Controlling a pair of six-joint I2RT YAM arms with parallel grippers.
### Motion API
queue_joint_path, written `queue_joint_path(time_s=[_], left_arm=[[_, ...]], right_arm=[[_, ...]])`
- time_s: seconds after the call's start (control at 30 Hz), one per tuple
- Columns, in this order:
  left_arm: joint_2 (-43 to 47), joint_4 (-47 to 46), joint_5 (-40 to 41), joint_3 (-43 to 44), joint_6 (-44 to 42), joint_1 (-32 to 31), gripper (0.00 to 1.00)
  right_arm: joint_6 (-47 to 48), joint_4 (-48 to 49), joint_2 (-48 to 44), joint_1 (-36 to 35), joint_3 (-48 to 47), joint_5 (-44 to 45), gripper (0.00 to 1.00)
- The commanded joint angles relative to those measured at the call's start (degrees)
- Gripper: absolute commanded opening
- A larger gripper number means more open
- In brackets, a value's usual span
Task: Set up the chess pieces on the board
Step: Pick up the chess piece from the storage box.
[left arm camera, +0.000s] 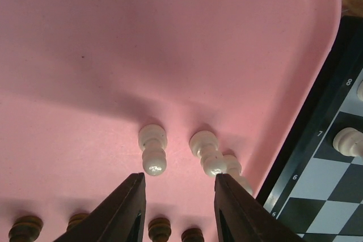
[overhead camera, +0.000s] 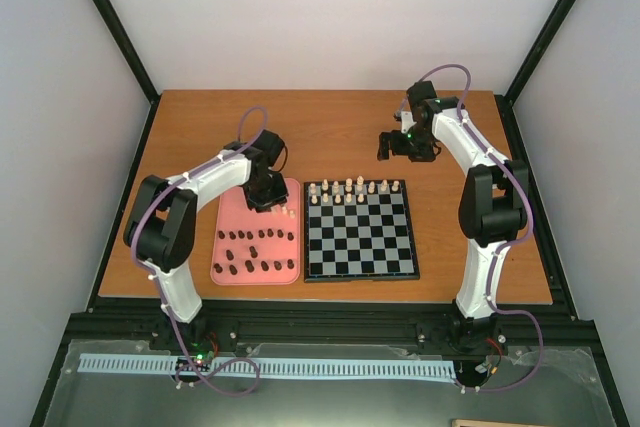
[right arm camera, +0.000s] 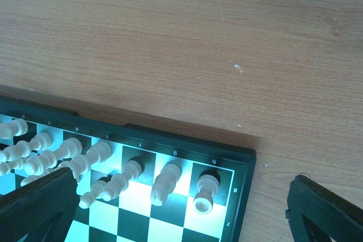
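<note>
The board [overhead camera: 361, 235] lies mid-table with cream pieces [overhead camera: 352, 188] standing along its two far rows. The pink tray [overhead camera: 225, 232] beside it holds several dark brown pieces [overhead camera: 255, 252] and three cream pawns [left arm camera: 153, 150] near its far right corner. My left gripper [left arm camera: 178, 202] is open, low over the tray, its fingers just short of the cream pawns; one pawn [left arm camera: 207, 152] is close to the right finger [left arm camera: 241, 211]. My right gripper [overhead camera: 398, 144] is open and empty, held above the table beyond the board's far right corner [right arm camera: 241, 160]. A cream rook [right arm camera: 204, 192] stands on the corner square.
The tray's raised rim [left arm camera: 317, 55] runs close to the board's edge [left arm camera: 309, 134]. Bare wooden table [right arm camera: 187, 43] lies beyond the board. Black frame posts [overhead camera: 115, 37] stand at the table's sides.
</note>
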State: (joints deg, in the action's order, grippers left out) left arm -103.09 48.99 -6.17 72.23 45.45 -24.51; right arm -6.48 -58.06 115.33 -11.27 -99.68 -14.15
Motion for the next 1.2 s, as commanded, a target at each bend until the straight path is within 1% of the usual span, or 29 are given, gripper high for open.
queue_joint_path(time_s=[0.0, 0.3, 0.37, 0.43, 0.57, 0.73, 0.83, 1.17], left_arm=[[-0.4, -1.4, -1.8, 1.4, 1.2, 1.5, 0.37], [-0.5, -2.4, -2.3, -1.7, 0.4, 4.0, 0.36], [-1.0, -2.6, -2.5, -1.6, 0.2, 4.1, 0.36], [-1.7, -2.9, -3.0, -1.3, 0.2, 4.1, 0.33], [-3.2, -3.6, -3.9, -0.8, 0.4, 4.1, 0.30], [-4.5, -3.5, -4.2, 0.3, 0.0, 4.1, 0.28], [-4.4, -3.3, -4.1, 0.6, -0.2, 4.1, 0.25], [-2.3, -1.7, -3.8, 0.9, -0.7, 4.1, 0.25]], right_arm=[[0.3, 0.0, -1.9, -0.1, 0.4, 0.2, 1.00], [0.3, 0.0, -0.5, -0.1, -0.2, -0.1, 1.00], [0.3, -0.2, -0.3, -0.1, -0.5, -0.1, 1.00], [0.3, -0.3, -0.1, -0.1, -0.7, 0.0, 1.00], [0.4, -0.4, 0.1, -0.1, -0.7, 0.1, 1.00], [0.4, -0.5, 0.1, -0.1, -0.7, 0.3, 1.00], [0.4, -0.5, 0.1, -0.1, -0.8, 0.4, 1.00], [0.4, -0.4, 0.1, -0.1, -0.7, 0.0, 1.00]])
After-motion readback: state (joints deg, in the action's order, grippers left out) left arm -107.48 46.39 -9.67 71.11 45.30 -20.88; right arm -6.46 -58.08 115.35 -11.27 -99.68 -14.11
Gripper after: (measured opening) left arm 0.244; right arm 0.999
